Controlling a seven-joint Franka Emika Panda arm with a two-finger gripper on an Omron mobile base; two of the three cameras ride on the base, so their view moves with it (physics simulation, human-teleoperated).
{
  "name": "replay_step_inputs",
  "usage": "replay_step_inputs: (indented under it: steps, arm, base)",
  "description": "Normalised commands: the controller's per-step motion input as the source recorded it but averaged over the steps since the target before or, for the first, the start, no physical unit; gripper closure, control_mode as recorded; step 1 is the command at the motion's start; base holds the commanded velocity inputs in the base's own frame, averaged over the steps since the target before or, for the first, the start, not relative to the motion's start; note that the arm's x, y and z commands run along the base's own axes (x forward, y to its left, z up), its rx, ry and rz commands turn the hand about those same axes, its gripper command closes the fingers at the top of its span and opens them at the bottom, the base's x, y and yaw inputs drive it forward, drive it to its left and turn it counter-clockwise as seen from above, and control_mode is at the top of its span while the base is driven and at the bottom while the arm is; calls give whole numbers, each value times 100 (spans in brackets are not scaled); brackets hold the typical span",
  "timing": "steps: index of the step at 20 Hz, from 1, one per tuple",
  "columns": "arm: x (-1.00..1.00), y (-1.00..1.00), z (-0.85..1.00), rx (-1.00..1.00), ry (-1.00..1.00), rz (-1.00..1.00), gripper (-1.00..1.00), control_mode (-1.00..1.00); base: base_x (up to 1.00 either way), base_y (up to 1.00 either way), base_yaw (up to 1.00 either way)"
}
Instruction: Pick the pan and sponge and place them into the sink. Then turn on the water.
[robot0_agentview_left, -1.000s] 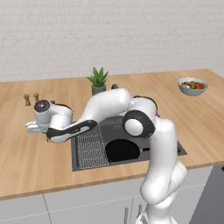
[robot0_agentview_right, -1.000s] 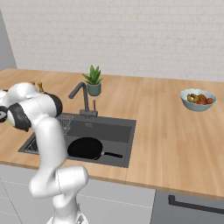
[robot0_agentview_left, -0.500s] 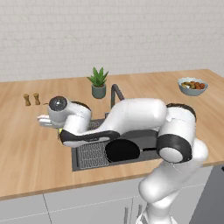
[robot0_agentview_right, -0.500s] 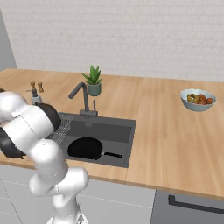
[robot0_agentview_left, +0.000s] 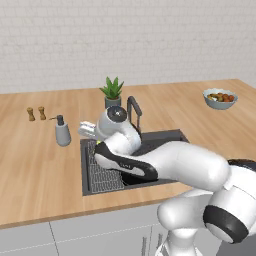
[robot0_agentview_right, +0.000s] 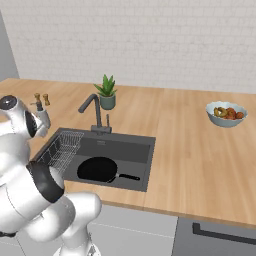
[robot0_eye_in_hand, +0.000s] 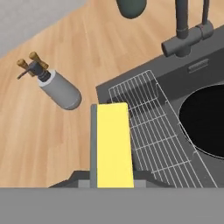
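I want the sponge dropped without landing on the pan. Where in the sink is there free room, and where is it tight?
The sponge is held over the wire rack, which fills the left part of the sink and carries nothing. The strip of basin floor between the faucet and the pan is also bare. The pan crowds the front middle.

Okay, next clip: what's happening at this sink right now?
The arm is carrying the sponge, clamped in its gripper with the yellow layer facing the hand camera, above the wire rack at the left end of the sink. The pan already lies in the basin. The faucet shows no water running. A soap dispenser stands on the counter beside the sink.
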Motion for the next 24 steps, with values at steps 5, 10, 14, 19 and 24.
replay_step_inputs:
  steps: [5, 10, 14, 19, 24]
  arm:
    - [0, -100, 23, 15, 20, 0, 100, -100]
    - [0, -99, 3, 5, 20, 0, 100, -100]
    - [0, -94, 0, 0, 20, 0, 100, -100]
    - [11, -99, -1, 0, 19, 0, 100, -100]
    - [15, -65, -16, 0, 17, 0, 100, -100]
  base:
    - [0, 0, 0]
    - [0, 0, 0]
    - [0, 0, 0]
    - [0, 0, 0]
    - [0, 0, 0]
